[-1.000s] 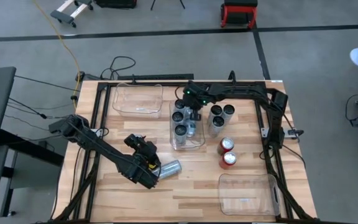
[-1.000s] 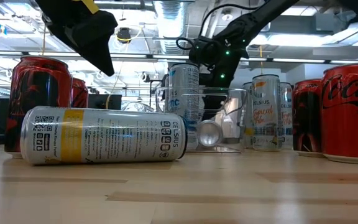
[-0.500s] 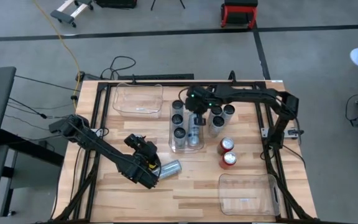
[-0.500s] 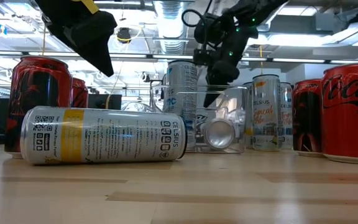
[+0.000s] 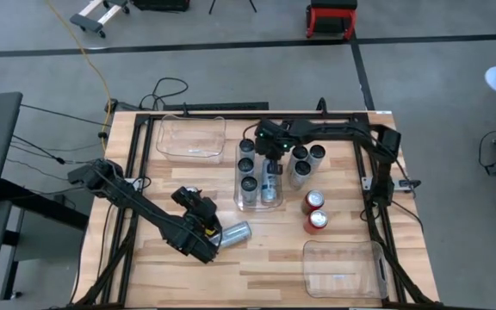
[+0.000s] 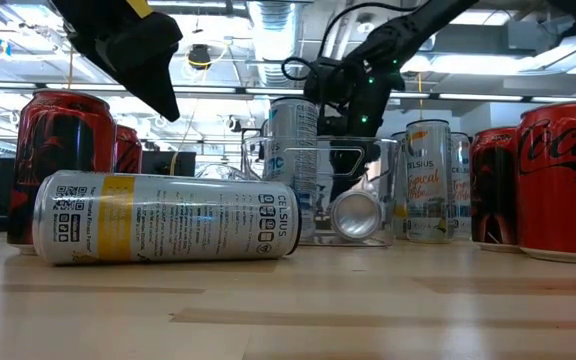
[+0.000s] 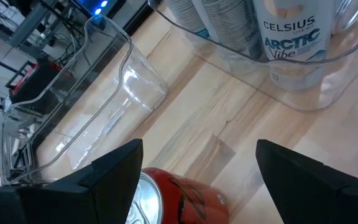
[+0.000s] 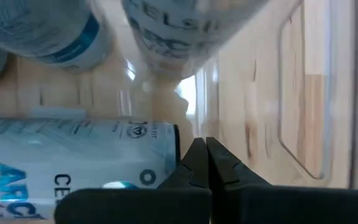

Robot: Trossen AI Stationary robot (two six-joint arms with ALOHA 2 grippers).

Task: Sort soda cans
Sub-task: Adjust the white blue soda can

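**Cans in the middle bin, one lying outside**

The right gripper (image 5: 268, 148) is held clenched and empty above the middle clear bin (image 5: 259, 203), where silver cans (image 5: 250, 182) are standing and one is lying down. The left gripper (image 5: 207, 244) is spread wide, holding nothing, beside a fallen silver can (image 5: 234, 233). Two red cans (image 5: 315, 212) are seen standing right of the bin.

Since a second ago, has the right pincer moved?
Yes. The right pincer shifted slightly over the middle bin, staying near its start.
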